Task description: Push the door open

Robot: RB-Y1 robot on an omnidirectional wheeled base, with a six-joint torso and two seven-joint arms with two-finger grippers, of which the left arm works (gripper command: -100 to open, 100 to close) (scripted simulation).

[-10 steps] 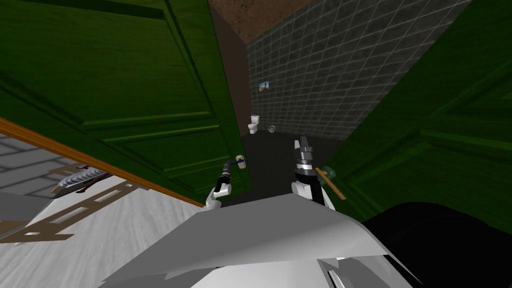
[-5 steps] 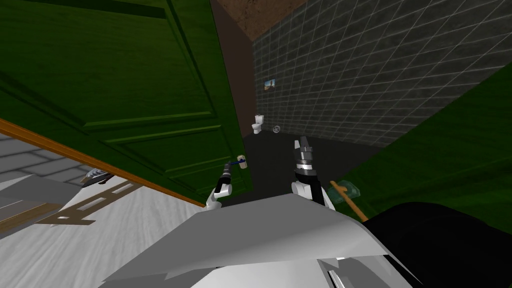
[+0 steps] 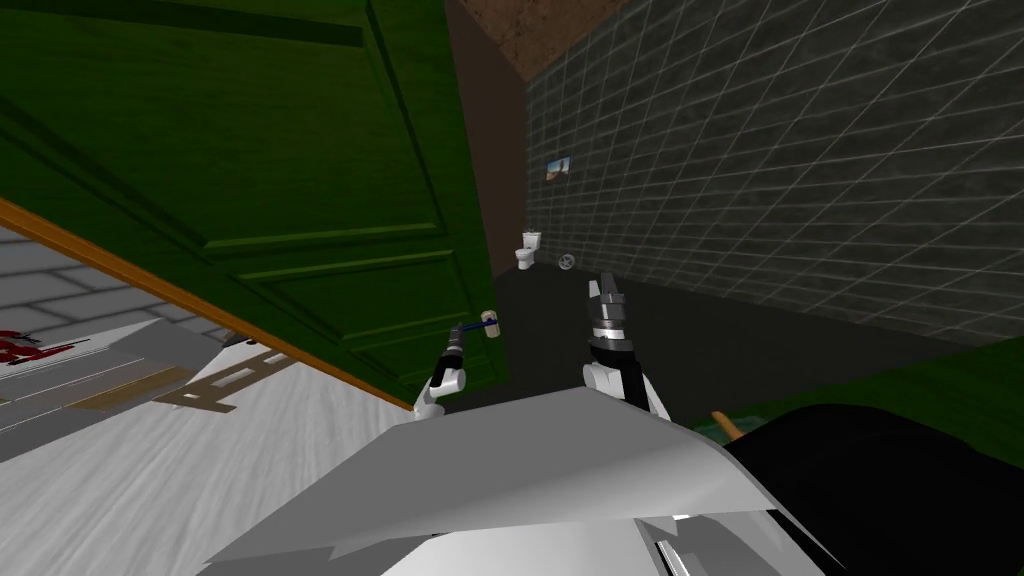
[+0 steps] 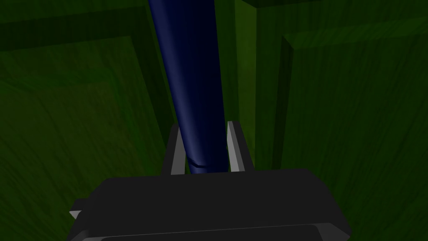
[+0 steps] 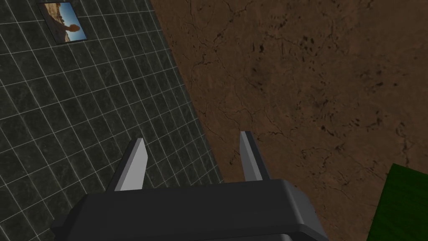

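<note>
Head view: green door (image 3: 300, 150) seen swung wide at left. Left gripper (image 4: 205, 125) clamped on dark blue handle (image 4: 188, 62), held near door's free edge. Right gripper (image 5: 193, 137) spread, empty. Step judged: final push; no further sweep against panel called for.

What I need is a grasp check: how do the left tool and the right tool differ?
The left tool is shut on a dark blue handle; the right tool is open, holding nothing. The left tool sits close against the green door; the right tool stands apart from it, in the doorway. Both have thin light grey fingers on a dark box.
</note>
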